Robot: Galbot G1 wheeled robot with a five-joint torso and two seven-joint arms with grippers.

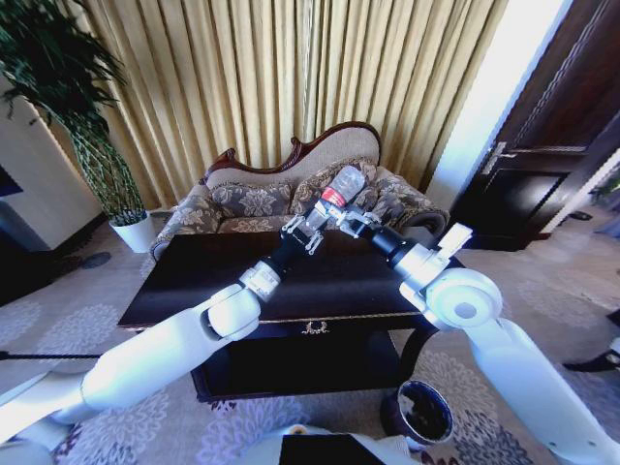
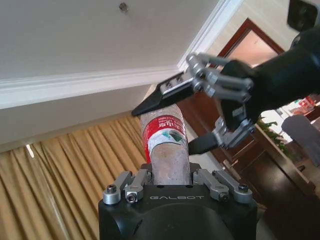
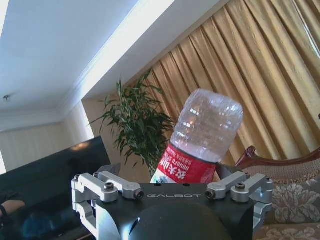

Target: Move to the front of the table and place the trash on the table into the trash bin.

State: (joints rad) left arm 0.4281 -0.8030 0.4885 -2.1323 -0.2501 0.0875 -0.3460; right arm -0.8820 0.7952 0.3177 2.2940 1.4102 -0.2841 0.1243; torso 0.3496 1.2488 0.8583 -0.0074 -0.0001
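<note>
Meeting above the middle of the dark tabletop (image 1: 194,281), both arms reach toward one clear plastic bottle (image 1: 342,187) with a red label, which is raised in the air in front of the sofa (image 1: 252,201); the left end effector (image 1: 308,232) is clenched on the bottle's lower part, as the left wrist view shows with the bottle (image 2: 166,145) rising straight out from between its fingers; the right end effector (image 1: 351,219) sits just beside the same bottle, and in the left wrist view it (image 2: 172,122) has its dark fingertips spread on either side of the bottle's far end, released rather than pressing; in the right wrist view the bottle (image 3: 200,137) stands tilted with its ribbed base uppermost and looks empty; the trash bin (image 1: 418,412) stands on the carpet by the tabletop's near right corner, beneath the right arm, its black inside holding something whitish.
</note>
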